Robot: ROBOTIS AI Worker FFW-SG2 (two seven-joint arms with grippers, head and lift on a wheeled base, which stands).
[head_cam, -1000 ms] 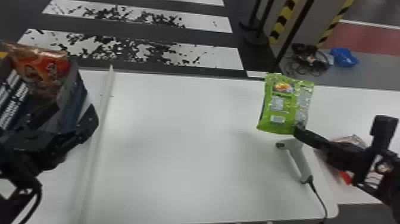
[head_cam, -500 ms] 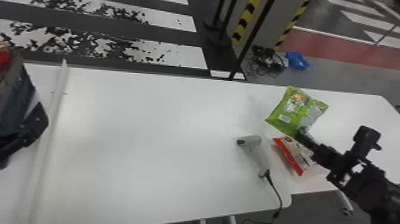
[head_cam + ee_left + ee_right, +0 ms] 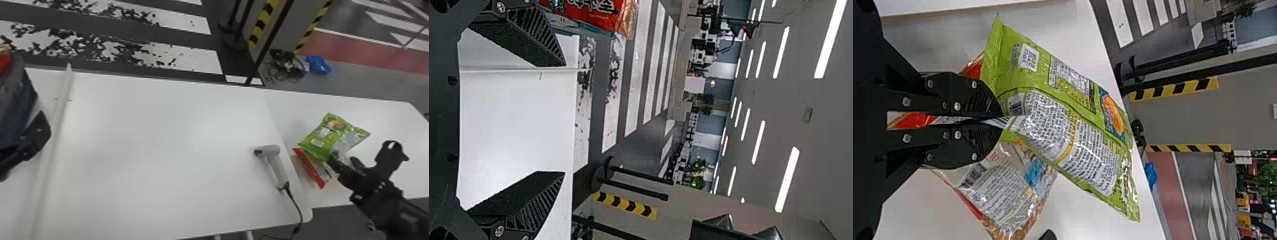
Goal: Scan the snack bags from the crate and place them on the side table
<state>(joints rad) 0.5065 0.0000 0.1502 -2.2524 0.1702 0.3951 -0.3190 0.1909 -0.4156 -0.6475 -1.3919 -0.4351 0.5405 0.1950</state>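
Right gripper (image 3: 333, 158) first, and its two flat black fingers are closed on the edge of a shiny green snack bag (image 3: 325, 137) with a picture of orange food on it. The bag slants out from the fingertips, over the white side table (image 3: 386, 119). Just under it, partly covered, is a second snack bag (image 3: 311, 167), clear with red edging, also at the side table; whether the two bags touch, I can't tell.

Over to the left gripper (image 3: 38, 137), and its fingers stand wide apart with nothing between them, right next to the dark blue-grey crate (image 3: 19, 108) at the left of the head view. A red-orange snack bag (image 3: 599, 12) shows at the crate's top.

Now the white main table (image 3: 159, 143): a pale handheld scanner (image 3: 278, 164) lies near the side-table end, its black cable (image 3: 297, 206) running off the near edge. A long white rail (image 3: 54, 137) crosses the table beside the crate. Out beyond, on the floor, there's a tangle of black cables (image 3: 284, 67) and, close by, a bright blue item (image 3: 318, 64).
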